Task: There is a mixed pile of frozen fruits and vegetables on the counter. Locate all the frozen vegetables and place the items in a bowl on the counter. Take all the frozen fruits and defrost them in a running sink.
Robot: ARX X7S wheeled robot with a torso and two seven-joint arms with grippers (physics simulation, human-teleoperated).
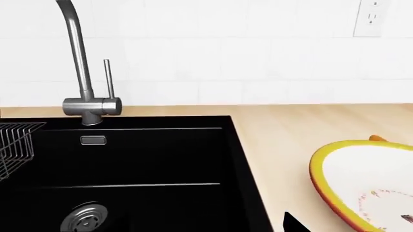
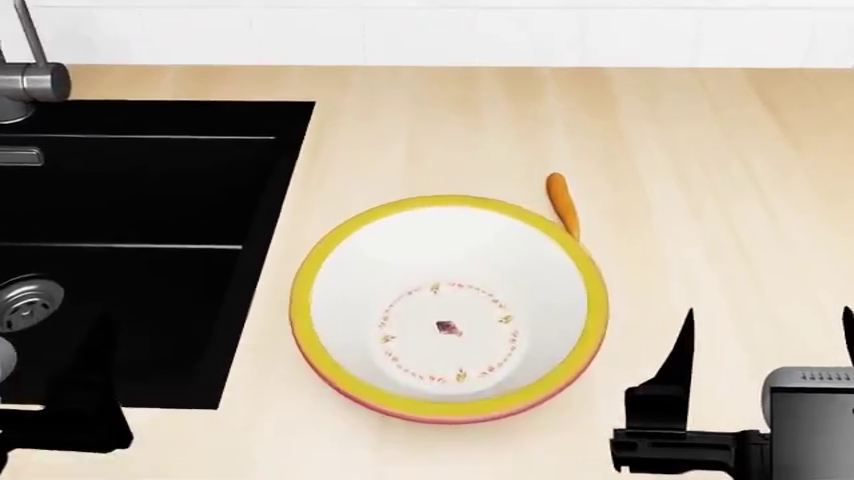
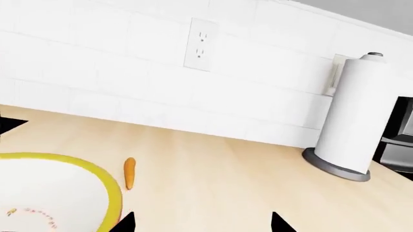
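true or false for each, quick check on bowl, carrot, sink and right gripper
1. The bowl holds no produce. True.
2. The thin orange piece lies inside the bowl. False: it lies on the counter just beyond the bowl's far rim.
3. The right gripper is shut on a vegetable. False: its fingers stand apart with nothing between them.
4. The sink sits beside the bowl, on the left arm's side. True.
5. Water runs from the tap. False: no stream shows.
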